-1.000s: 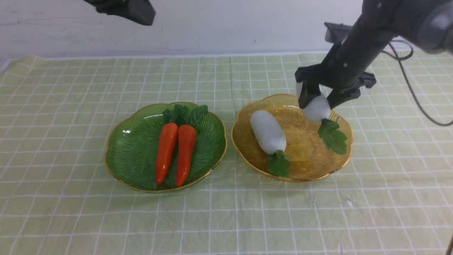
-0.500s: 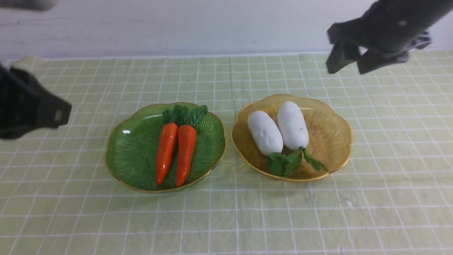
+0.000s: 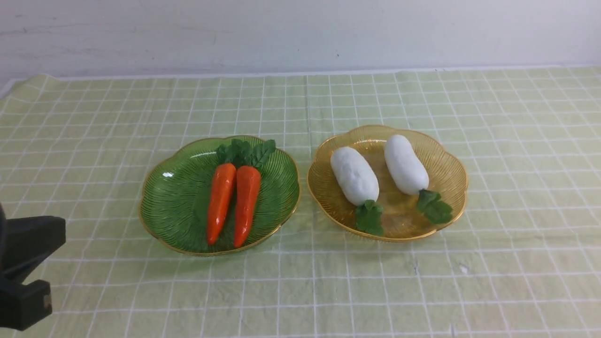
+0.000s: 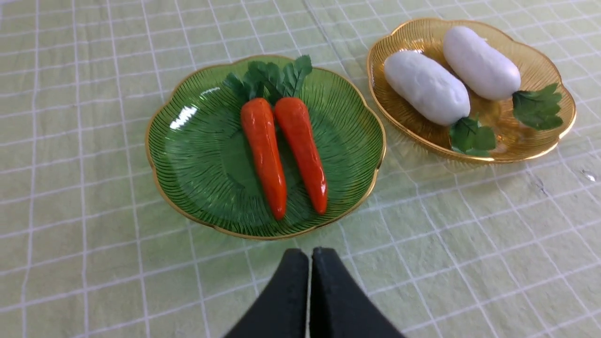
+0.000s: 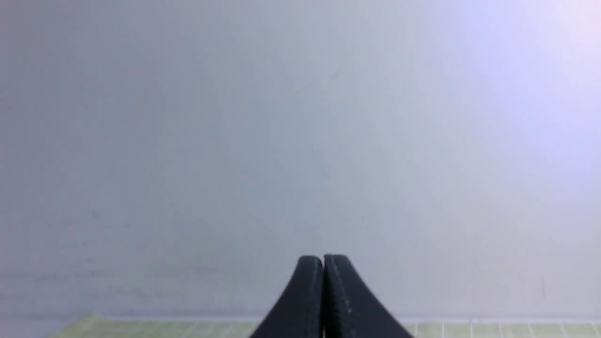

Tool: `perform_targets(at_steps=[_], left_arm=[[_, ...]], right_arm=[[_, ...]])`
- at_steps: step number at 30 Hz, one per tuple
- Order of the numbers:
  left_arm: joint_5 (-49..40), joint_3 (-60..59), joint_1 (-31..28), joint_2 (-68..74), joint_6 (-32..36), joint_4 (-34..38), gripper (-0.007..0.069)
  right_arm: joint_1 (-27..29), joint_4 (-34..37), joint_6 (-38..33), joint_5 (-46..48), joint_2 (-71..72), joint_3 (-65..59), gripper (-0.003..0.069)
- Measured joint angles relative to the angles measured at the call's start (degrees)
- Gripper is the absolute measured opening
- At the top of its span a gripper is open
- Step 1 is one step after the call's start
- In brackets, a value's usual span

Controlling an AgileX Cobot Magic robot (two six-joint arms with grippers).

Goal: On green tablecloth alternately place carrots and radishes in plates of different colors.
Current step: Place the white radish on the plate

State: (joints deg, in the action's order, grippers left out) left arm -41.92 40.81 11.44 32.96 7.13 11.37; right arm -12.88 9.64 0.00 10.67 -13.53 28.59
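The carrots (image 3: pixel 246 202) lie in the green plate (image 3: pixel 173 202) toward the left edge of the desk (image 3: pixel 141 75), the radishes (image 3: pixel 354 176) in the yellow plate (image 3: pixel 450 173) toward its right, one kind per colour. My left pincer (image 4: pixel 310 256) and right pincer (image 5: pixel 323 263) sit pressed together, empty: nothing remains to carry, I judge.

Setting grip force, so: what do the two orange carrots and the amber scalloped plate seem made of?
The two glossy orange carrots look like hard plastic: sharp highlights on smooth skin. The translucent amber scalloped plate looks like glass or clear plastic, unclear which: see-through ribbed wall, gold rim.
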Motion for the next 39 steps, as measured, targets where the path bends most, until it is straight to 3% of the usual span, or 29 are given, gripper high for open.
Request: perform_targets(at_steps=[6,21,39], left_arm=[[2.51,-2.13,0.00,-1.52,0.14,1.11,-0.0008],[7.51,-13.30,0.06,-29.28,2.02,2.78,-0.0008],[7.02,-13.77,0.06,-30.91,3.03,0.57,-0.0008]], right_arm=[[0.00,-0.92,0.00,-0.60,14.01,-8.70,-0.0013],[0.00,-3.42,0.00,5.12,14.42,-10.32,-0.0013],[0.00,-3.48,0.00,5.72,14.42,-10.32,-0.0014]])
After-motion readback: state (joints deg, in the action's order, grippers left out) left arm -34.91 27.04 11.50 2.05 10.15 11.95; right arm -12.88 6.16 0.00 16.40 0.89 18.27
